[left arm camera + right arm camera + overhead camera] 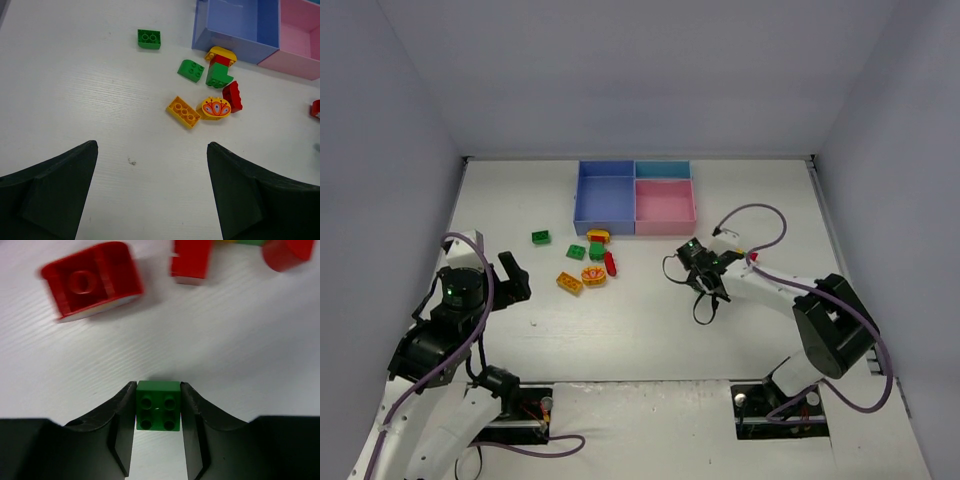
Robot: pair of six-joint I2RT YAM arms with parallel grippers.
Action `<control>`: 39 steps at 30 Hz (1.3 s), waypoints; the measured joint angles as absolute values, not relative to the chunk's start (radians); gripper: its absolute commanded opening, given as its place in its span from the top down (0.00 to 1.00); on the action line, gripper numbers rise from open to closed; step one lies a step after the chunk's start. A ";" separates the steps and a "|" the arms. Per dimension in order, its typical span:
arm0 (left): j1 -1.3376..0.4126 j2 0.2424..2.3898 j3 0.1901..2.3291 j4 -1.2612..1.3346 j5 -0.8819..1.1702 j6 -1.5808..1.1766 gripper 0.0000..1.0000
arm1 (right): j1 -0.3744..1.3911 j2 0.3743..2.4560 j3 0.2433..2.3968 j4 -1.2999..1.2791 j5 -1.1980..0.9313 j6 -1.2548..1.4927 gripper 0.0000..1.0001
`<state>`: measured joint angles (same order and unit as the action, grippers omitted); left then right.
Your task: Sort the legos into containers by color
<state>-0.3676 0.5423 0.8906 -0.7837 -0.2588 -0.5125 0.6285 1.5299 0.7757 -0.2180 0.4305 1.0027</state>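
The table (620, 340) carries the containers (634, 181) at its far side: a blue tray (605, 205), a pink tray (665, 203) and a teal tray (662, 169), all bare inside. The left end effector (510, 278) hangs wide open and holds nothing, near the loose legos (588, 262) in front of the blue tray. The right end effector (158, 400), right of that pile, is clamped on a small green brick (158, 412) low over the table. The pick looks made. Next comes a lift and a carry to a tray. No tray holds a colour yet, so this drop would set where green goes.
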 measured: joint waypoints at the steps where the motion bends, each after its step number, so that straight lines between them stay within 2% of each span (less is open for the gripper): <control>1: -0.368 0.542 0.891 -0.784 -0.259 -0.513 0.17 | 0.641 1.530 0.804 -0.223 0.430 0.978 1.00; 9: -0.368 0.577 0.890 -0.786 -0.248 -0.519 0.16 | 0.633 1.531 1.137 -0.102 0.368 0.615 1.00; 14: -0.368 0.604 0.889 -0.789 -0.231 -0.535 0.16 | 0.533 1.668 1.329 0.044 0.268 0.419 1.00; 16: -0.368 0.614 0.889 -0.789 -0.225 -0.538 0.16 | 0.500 1.764 1.398 0.076 0.217 0.366 0.96; 17: -0.368 0.619 0.889 -0.789 -0.224 -0.540 0.17 | 0.487 1.814 1.433 0.084 0.200 0.344 0.94; 20: -0.368 0.642 0.889 -0.790 -0.218 -0.553 0.17 | 0.463 1.959 1.523 0.099 0.157 0.295 0.78; 21: -0.368 0.654 0.889 -0.790 -0.215 -0.556 0.16 | 0.459 2.002 1.546 0.097 0.142 0.282 0.69; 23: -0.368 0.676 0.889 -0.790 -0.208 -0.564 0.16 | 0.458 2.068 1.573 0.097 0.112 0.267 0.60; 24: -0.368 0.690 0.889 -0.790 -0.205 -0.569 0.16 | 0.458 2.092 1.579 0.097 0.097 0.261 0.51; 27: -0.368 0.723 0.889 -0.789 -0.197 -0.580 0.16 | 0.458 2.122 1.581 0.087 0.064 0.247 0.35; 35: -0.368 0.824 0.890 -0.753 -0.168 -0.579 0.17 | 0.457 2.066 1.565 0.090 0.024 0.189 0.22; 39: -0.368 0.906 0.904 -0.713 -0.149 -0.572 0.17 | 0.456 1.955 1.491 0.092 0.019 0.170 0.22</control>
<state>-0.3676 0.9058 0.9043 -0.7128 -0.1490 -0.5716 0.4564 1.9553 1.4910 0.0921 0.0185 0.1696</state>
